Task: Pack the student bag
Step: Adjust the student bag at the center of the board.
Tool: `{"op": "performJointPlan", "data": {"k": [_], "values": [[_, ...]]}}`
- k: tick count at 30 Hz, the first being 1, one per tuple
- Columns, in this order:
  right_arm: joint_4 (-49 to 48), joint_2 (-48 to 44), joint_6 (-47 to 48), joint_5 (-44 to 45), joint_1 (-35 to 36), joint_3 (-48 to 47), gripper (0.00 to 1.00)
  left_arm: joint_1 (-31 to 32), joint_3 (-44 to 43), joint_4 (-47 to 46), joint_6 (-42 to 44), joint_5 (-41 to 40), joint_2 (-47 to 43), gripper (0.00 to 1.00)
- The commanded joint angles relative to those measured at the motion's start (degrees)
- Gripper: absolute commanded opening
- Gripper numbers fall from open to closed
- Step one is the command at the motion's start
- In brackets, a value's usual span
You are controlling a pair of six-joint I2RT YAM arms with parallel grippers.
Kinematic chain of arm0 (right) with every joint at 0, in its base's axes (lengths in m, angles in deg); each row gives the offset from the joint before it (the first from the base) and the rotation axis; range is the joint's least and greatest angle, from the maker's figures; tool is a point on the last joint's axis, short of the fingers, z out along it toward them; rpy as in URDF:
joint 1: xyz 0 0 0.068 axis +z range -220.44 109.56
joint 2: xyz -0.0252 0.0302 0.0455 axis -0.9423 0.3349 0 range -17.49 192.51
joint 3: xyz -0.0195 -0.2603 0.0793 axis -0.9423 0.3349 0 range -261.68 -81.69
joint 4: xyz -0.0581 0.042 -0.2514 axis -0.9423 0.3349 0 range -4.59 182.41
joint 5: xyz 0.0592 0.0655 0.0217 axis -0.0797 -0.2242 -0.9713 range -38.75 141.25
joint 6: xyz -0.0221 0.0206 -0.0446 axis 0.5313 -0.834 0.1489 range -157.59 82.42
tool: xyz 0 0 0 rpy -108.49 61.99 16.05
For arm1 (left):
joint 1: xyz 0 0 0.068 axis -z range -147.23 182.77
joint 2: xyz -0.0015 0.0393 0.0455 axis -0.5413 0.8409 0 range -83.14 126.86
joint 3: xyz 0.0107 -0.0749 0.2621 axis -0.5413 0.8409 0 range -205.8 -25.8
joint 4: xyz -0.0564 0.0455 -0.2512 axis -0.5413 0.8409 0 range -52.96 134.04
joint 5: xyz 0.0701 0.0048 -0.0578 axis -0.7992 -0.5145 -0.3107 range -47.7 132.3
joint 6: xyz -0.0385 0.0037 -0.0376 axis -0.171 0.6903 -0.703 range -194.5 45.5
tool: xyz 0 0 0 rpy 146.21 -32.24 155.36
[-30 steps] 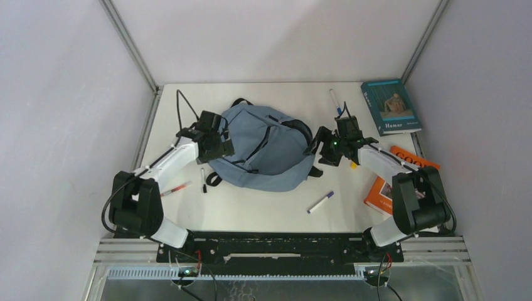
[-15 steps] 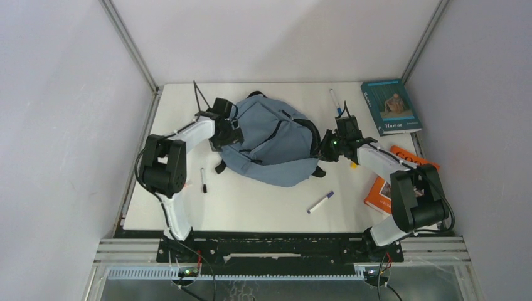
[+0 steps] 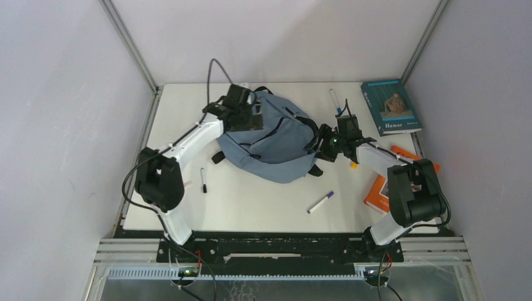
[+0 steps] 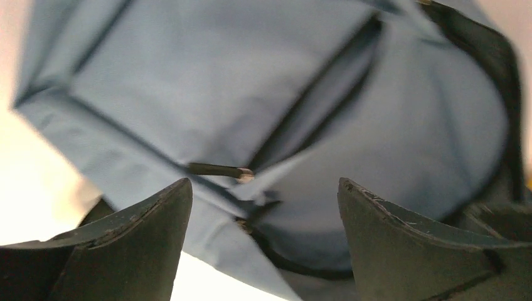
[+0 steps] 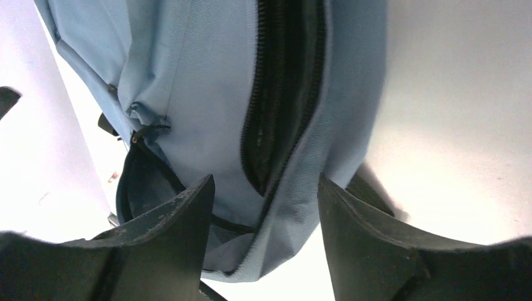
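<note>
Left gripper [image 4: 263, 183] has its fingers spread wide with nothing pinched between them, and it sits over the far left corner of the student bag [image 3: 276, 141], with a black zipper pull [image 4: 219, 170] on the fabric just past the gap. Right gripper [image 5: 265, 180] is also spread apart, right up against the bag's right edge. The wrist view there looks straight at a main zipper [image 5: 282, 94] that's gaping open with a dark inside (can't tell if either finger is actually touching the cloth). The bag itself lies flat on the white table [image 3: 251, 207], a bit far of centre, pretty much stretched between the two grippers, with black strap [image 3: 218, 157] ends poking out at its near left and near right. Moving outward, there's a black marker [image 3: 202, 180] on the table near the bag's left side, just beside the left arm. A purple-capped pen [image 3: 320, 202] lies loose nearer to the arm bases, right of centre. Another pen [image 3: 335, 100] lies past the right gripper toward the far edge. A teal book [image 3: 390, 106] sits in the far right corner, and an orange book [image 3: 380, 190] is at the right edge, partly hidden under the right arm.
</note>
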Motion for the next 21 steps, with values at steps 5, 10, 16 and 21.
{"op": "performJointPlan", "data": {"k": [5,10,16,21], "values": [[-1.04,-3.93,-1.02,-6.40,-5.24,2.06,0.68,14.31,-10.62,0.80,4.40,5.98,4.05,0.88],[0.25,-6.28,-1.68,-5.56,-6.04,2.09,0.50,17.29,-10.85,-2.53,3.45,10.92,8.64,0.86],[-1.82,-5.81,-2.22,-4.74,-5.38,3.94,0.20,19.07,-12.08,-3.18,3.09,12.45,12.09,0.87],[-3.93,-2.62,-1.97,-5.57,-4.06,3.94,0.00,20.21,-14.99,-2.28,3.00,12.09,15.19,0.87]]}}
